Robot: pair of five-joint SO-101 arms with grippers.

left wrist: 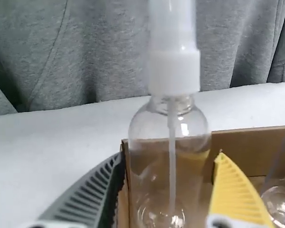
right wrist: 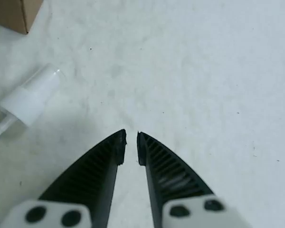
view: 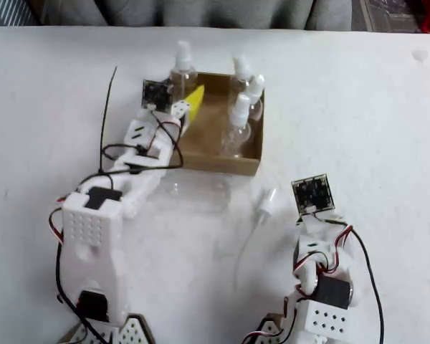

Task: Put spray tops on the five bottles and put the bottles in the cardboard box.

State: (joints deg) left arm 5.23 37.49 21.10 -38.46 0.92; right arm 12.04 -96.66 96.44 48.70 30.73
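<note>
My left gripper (left wrist: 170, 159) is over the back left corner of the cardboard box (view: 222, 163), open around a clear bottle (left wrist: 168, 142) with a white spray top (left wrist: 173, 52). The bottle stands upright between the grey and yellow fingers (left wrist: 230, 190). Three more capped bottles (view: 244, 100) stand along the box's right side. A clear uncapped bottle (view: 197, 195) lies on the table in front of the box. A loose spray top (view: 266, 203) with its tube lies beside it. My right gripper (right wrist: 131, 137) is shut and empty, low over the table near that spray top (right wrist: 28, 97).
The white table (view: 373, 107) has free room to the right of the box and at the far left. A black cable (view: 107, 115) rises beside the left arm. The box corner (right wrist: 9, 12) lies well beyond my right gripper. A grey cloth (left wrist: 85, 47) hangs behind the table.
</note>
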